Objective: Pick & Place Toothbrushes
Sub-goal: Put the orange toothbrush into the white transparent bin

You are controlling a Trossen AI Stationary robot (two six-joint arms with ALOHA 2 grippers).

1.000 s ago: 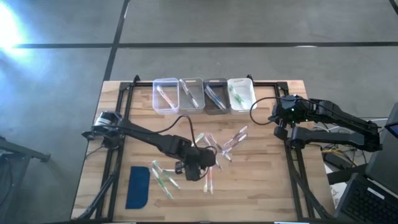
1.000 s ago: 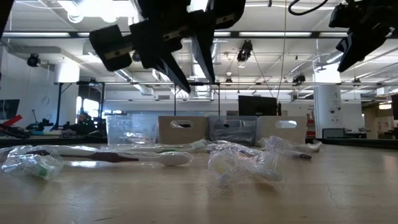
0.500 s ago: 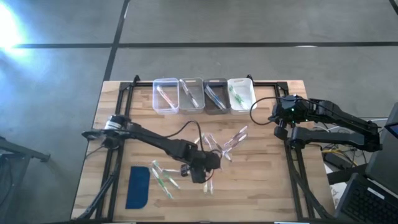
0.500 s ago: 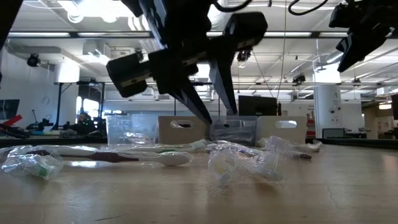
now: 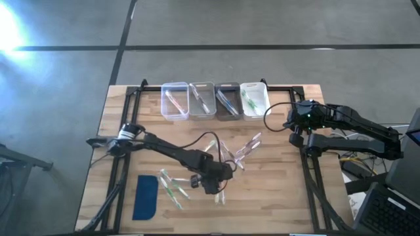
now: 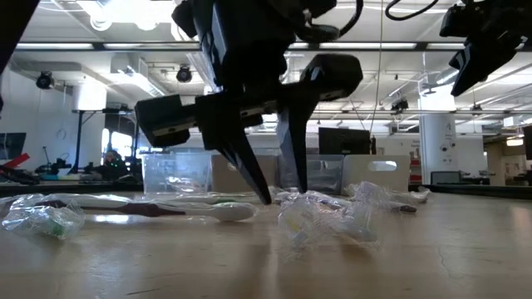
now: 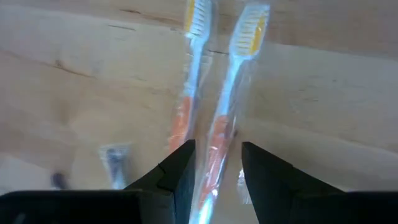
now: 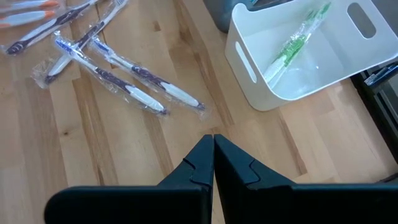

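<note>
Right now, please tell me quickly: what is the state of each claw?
Left claw: open, fingers astride an orange toothbrush on the table, not gripping yet.
Right claw: closed, empty, beside the white bin.

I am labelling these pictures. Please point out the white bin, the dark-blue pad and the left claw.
white bin (image 8: 245, 62): right wrist view, on its side wall by the handle slot.
dark-blue pad (image 5: 146, 196): high view, on its middle.
left claw (image 7: 216, 167): left wrist view, midway between its fingertips.
</note>
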